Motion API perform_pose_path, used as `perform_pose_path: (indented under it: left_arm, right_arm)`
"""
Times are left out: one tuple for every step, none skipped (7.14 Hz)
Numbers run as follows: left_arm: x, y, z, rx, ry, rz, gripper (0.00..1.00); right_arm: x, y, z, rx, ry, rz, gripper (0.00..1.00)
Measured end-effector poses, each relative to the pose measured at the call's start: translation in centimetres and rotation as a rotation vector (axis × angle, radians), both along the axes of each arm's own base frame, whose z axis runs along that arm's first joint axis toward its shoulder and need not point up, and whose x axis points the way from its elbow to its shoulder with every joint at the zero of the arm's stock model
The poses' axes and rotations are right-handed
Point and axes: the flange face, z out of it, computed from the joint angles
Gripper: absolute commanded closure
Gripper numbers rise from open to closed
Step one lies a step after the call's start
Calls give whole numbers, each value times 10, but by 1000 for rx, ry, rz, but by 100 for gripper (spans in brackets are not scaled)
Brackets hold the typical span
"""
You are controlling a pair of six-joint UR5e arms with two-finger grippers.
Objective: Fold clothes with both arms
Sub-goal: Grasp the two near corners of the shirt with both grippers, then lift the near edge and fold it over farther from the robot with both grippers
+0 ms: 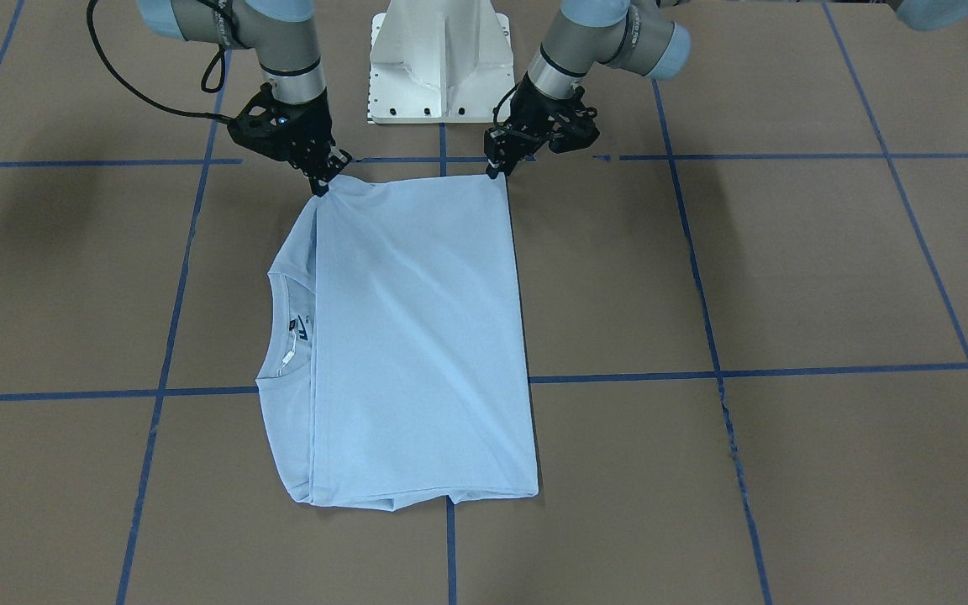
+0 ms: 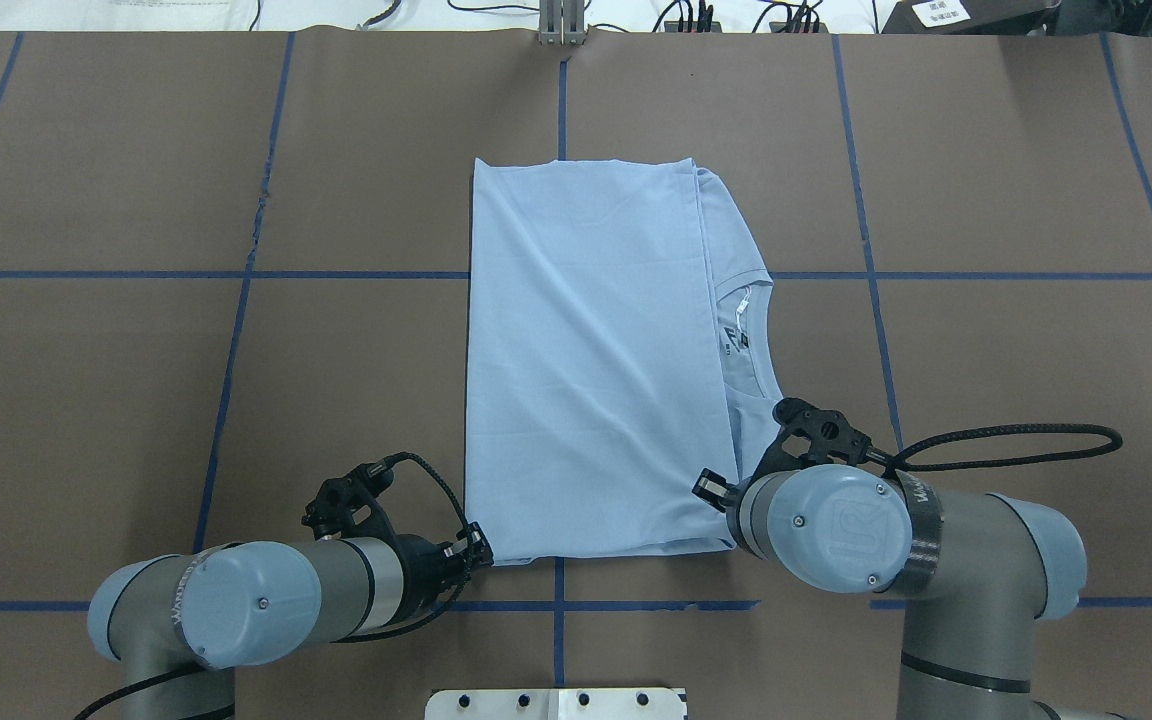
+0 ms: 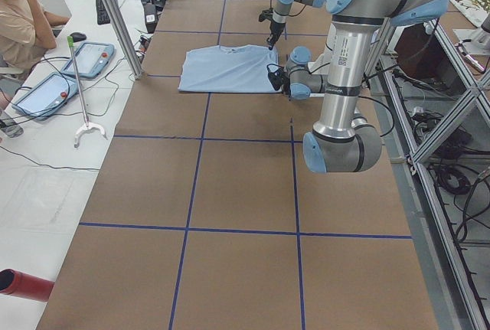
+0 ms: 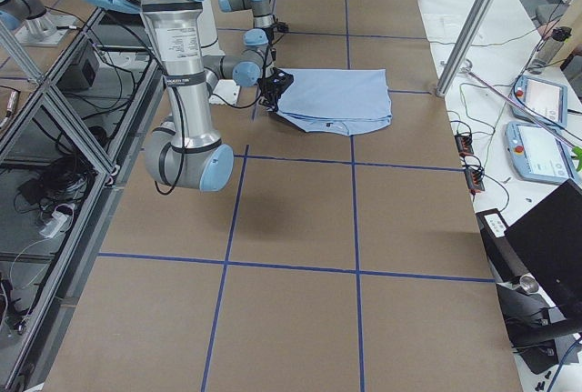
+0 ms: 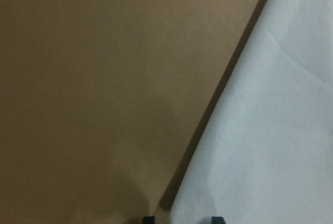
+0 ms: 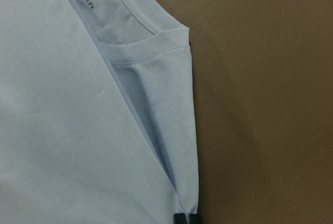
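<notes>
The T-shirt (image 1: 417, 336) has its top fold lying over most of the collar, and the neck label (image 1: 299, 333) peeking out beside it is too small to read. From behind the robot, the right gripper (image 1: 322, 183) has its tips lost under its own wrist, near the table's robot-side edge. The left wrist view is soft and blurry: the left gripper (image 5: 182, 220) is cut off at the bottom, with just two dark fingertips (image 5: 149, 219) poking in. It's the same on the right wrist, only slivers. The white pedestal (image 2: 556, 703) is sliced by the frame, and so is the operator (image 3: 19, 20) off the table's opposite edge.
</notes>
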Motion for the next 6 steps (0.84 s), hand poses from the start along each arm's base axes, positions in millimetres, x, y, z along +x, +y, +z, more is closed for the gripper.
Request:
perform_pose_path:
  left_arm:
    - [0, -1, -1, -1, 2, -2, 100]
    - [-2, -5, -2, 0, 4, -9, 100]
    - [-6, -10, -6, 1, 11, -18, 100]
    - [-14, -13, -14, 2, 27, -27, 100]
    - [-27, -11, -31, -3, 50, -32, 100]
    - [-42, -5, -50, -21, 72, -39, 100]
  right_arm:
    - [0, 0, 0, 0, -1, 1, 100]
    - [0, 0, 0, 0, -1, 1, 100]
    - [1, -1, -1, 1, -2, 1, 100]
    - [1, 0, -3, 2, -6, 1, 100]
    - [5, 0, -6, 4, -16, 1, 100]
    - [10, 2, -11, 3, -29, -2, 100]
